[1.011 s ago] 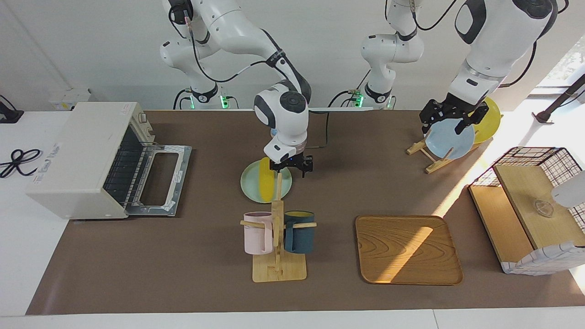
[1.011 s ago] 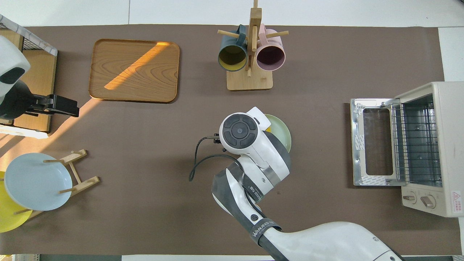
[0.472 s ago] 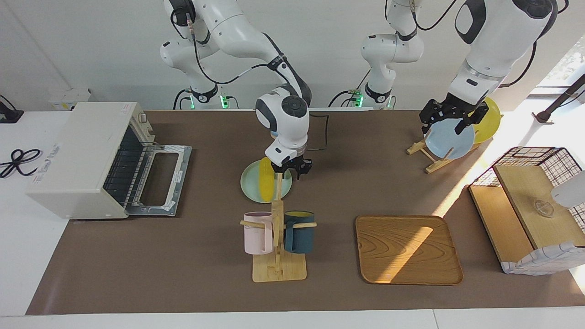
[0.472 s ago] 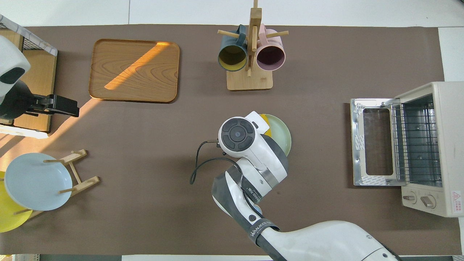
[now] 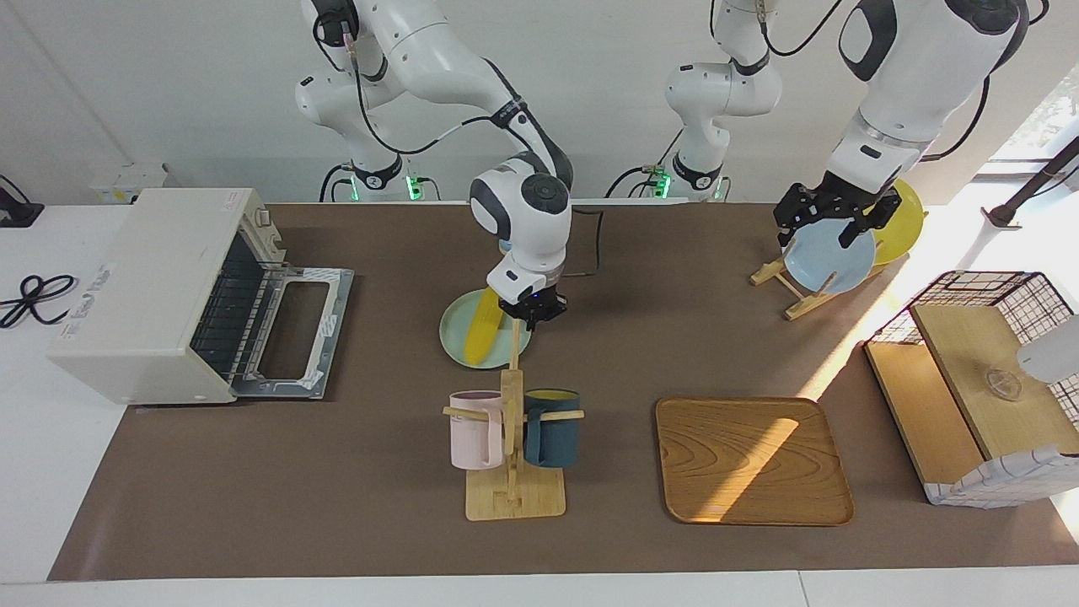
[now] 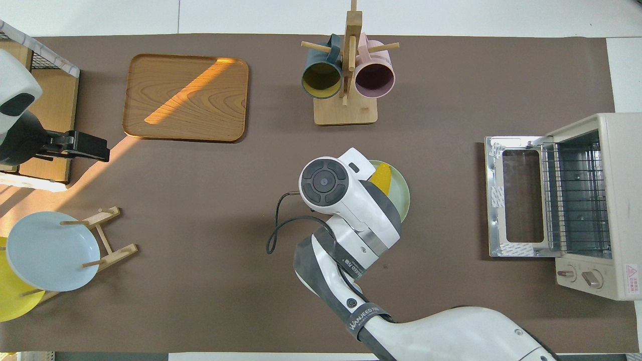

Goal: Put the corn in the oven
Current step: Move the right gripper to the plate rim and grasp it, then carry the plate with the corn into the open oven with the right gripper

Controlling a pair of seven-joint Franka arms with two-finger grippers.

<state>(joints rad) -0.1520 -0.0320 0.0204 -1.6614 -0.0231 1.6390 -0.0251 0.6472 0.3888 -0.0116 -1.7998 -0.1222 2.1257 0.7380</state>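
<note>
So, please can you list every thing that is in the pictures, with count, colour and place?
corn: 1, yellow, on the green plate, one end near the right gripper
green plate: 1, mid-table
oven: 1, off-white, door open, right arm's end
mug rack: 1, wooden, pink and dark blue mugs
tray: 1, wooden
plate stand: 1, blue and yellow plates
right gripper: shut on the green plate's rim
left gripper: open, high over the table, between the plate stand and the tray

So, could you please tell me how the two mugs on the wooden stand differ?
The pale pink mug hangs toward the right arm's end of the light wooden mug stand; the dark teal mug toward the left arm's. Pink's inside looks dark, teal's yellow. Both hang tilted from pegs.
</note>
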